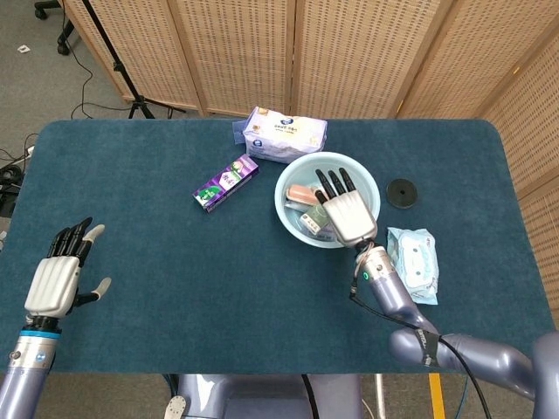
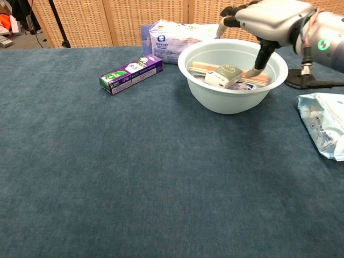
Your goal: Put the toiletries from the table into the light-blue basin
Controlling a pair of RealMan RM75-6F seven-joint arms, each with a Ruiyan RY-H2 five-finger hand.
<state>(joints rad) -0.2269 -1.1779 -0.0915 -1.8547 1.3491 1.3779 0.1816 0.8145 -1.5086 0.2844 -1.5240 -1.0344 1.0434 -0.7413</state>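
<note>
Head view shows your right hand [image 1: 349,212] over the round light-blue plastic basin [image 1: 290,178], with its fingers spread and nothing in them. In the chest view one finger dips down inside the basin, just beside the small green-and-white box [image 2: 223,74] lying there on top of a flat peach-coloured pack [image 2: 200,66]. Your left hand [image 1: 56,277] is far away near the table edge, fingers apart and empty too. I think this step is letting go and pulling out, so lift your right hand straight up first, so that no finger catches the box or tips the basin. The little box lies flat, a bit tilted, and its long side runs from the front left of the basin to the back right. Next could be the long purple toothpaste box [image 1: 225,182], which lies on the dark blue cloth table [image 1: 157,288] just left of the basin. Its long side points from the near left up toward the basin. Take it across its short side. The white wipes pack with blue print [image 1: 411,263] lies near right of the basin, and the big white-and-blue tissue pack [image 1: 285,133] sits just behind it.
</note>
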